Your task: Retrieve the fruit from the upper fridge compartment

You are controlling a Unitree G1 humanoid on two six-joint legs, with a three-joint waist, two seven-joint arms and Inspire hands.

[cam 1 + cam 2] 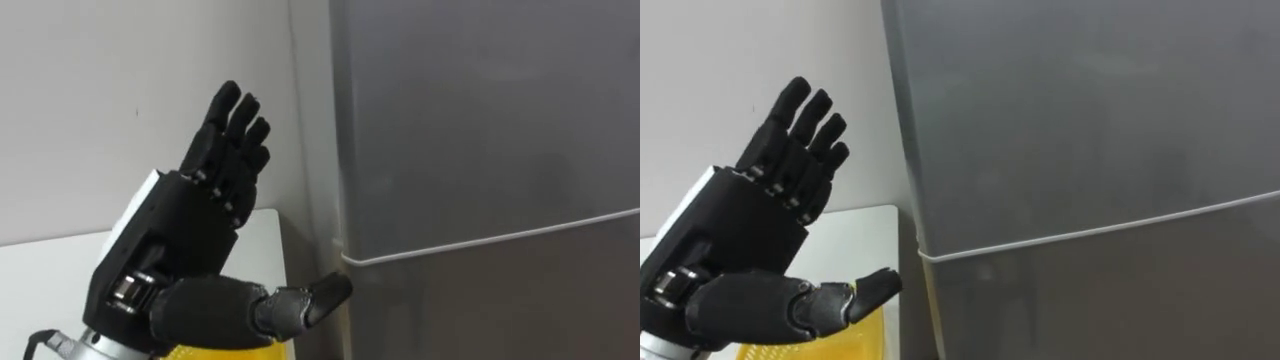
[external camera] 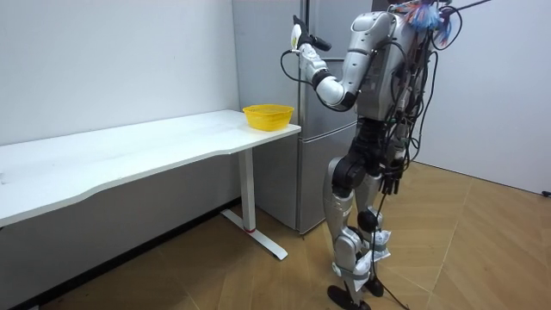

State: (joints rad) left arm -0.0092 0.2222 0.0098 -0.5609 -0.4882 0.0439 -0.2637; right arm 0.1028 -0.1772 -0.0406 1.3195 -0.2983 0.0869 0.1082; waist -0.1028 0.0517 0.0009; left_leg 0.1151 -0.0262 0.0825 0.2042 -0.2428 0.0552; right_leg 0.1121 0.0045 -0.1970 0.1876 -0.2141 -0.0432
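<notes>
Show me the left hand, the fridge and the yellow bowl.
left hand point(image 1: 190, 228), left eye view, middle of the hand.
fridge point(image 1: 480, 120), left eye view, upper door front.
bowl point(image 2: 268, 120), room view, outer wall.

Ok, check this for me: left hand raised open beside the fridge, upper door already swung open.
Wrong on the door: the upper door is shut, as the left eye view shows. The left hand is raised open beside the fridge.
</notes>
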